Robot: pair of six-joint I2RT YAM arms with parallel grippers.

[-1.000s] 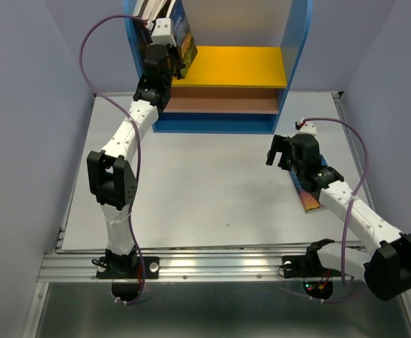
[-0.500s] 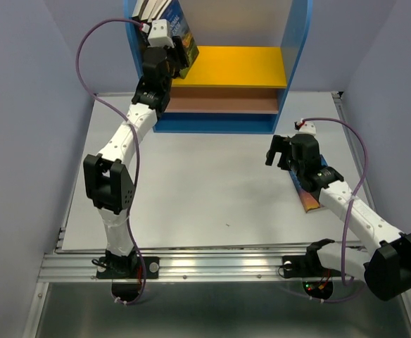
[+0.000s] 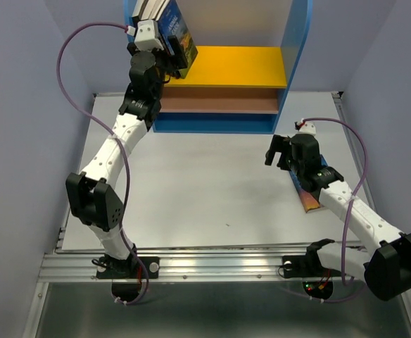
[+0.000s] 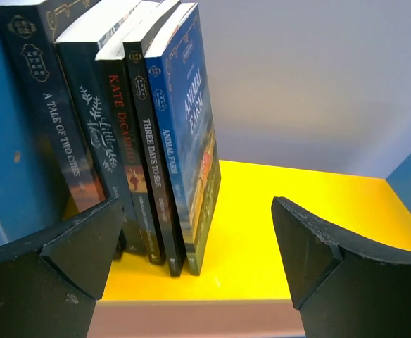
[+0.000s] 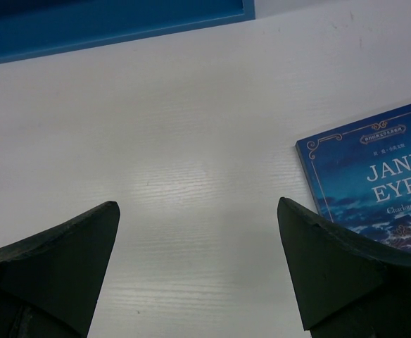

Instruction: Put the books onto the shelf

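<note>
Where thin books lean, flat glossy yellow board

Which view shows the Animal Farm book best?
The left wrist view: Animal Farm stands rightmost of the shelved books on the yellow board, and its title is readable. The top external view shows only a small, partly hidden blue cover. The right wrist view misses it.

— What sits on the table?
— The shelf at its far edge, and a blue book flat near the right edge.
— And on the shelf?
— Five books standing at the left end of its yellow board, against the left side.
</note>
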